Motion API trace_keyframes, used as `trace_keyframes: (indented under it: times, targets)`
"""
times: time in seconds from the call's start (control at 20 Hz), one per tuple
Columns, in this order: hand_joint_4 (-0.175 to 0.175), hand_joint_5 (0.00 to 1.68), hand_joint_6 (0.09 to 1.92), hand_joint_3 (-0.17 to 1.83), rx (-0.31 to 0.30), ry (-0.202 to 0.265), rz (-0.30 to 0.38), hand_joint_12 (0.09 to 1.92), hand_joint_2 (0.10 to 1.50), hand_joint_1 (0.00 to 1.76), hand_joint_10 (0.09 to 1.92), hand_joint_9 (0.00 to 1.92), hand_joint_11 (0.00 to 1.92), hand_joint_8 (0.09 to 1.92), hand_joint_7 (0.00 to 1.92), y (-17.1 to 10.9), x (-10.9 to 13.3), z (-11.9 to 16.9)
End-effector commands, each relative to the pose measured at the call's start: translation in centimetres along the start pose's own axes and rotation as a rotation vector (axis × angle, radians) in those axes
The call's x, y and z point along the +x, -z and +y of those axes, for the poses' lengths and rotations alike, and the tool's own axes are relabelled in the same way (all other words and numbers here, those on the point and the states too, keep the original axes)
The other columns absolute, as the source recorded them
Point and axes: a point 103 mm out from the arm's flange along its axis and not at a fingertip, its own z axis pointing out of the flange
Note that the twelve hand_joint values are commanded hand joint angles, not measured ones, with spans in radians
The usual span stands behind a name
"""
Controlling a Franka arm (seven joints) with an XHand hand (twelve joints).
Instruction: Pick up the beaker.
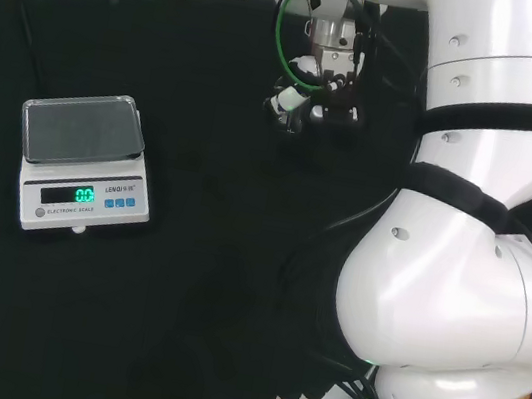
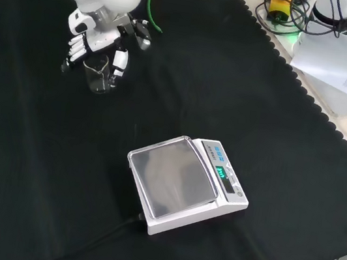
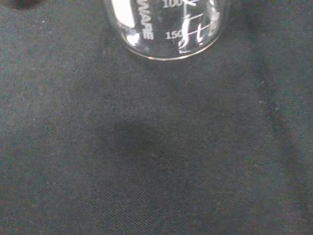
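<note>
1. In the front view my hand (image 2: 98,42) hangs over the tabletop (image 2: 244,101) near its far left corner, fingers pointing down at the cloth.
2. The beaker (image 2: 99,73) stands upright on the cloth directly under my hand, between a group of fingers (image 2: 75,48) on its left and another finger (image 2: 118,63) on its right.
3. My fingers look nearly straight, bracketing the glass rather than curled round it; I cannot tell whether any pad touches the wall, so I judge the hand spread and holding nothing yet.
4. The beaker's long axis is vertical, and in the wrist view its wall sits close in front of my palm.
5. The scale (image 2: 184,184) sits well apart, toward the tabletop's near middle.
6. The next move is probably to close inward round the wall, then lift.
</note>
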Motion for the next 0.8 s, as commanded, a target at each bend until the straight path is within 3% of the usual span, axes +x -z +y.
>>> trace_keyframes:
  times: [0.05,0.15,0.2,0.25,0.4,0.75,0.8]
  targets:
    - [0.001,0.50,0.39,0.53,-0.066,-0.009,-0.024,1.26,0.69,0.92,0.67,0.86,0.61,0.83,0.52,0.1,0.6,0.1]
    - [-0.044,0.57,0.86,0.69,-0.085,-0.013,-0.025,1.11,0.67,1.03,0.73,1.06,0.93,1.02,0.68,0.2,0.7,0.1]
    - [-0.074,0.60,1.01,0.74,-0.093,-0.015,-0.026,1.06,0.67,1.07,0.80,1.11,1.05,1.13,0.73,0.3,0.7,0.1]
    - [-0.104,0.69,1.13,0.66,-0.100,-0.016,-0.027,1.02,0.77,1.09,0.89,1.15,1.16,1.24,0.78,0.3,0.7,0.1]
    - [-0.164,0.84,1.23,0.44,-0.105,-0.024,-0.032,1.01,0.95,1.12,1.09,1.21,1.30,1.42,0.87,0.5,0.6,0.0]
    - [-0.175,0.81,1.30,0.37,-0.156,-0.024,-0.050,1.05,1.01,1.22,1.17,1.23,1.27,1.32,0.85,4.5,1.0,-1.4]
    - [-0.147,0.82,1.28,0.49,-0.164,-0.023,-0.052,1.06,0.95,1.22,1.17,1.24,1.27,1.35,0.89,5.3,1.2,-1.7]
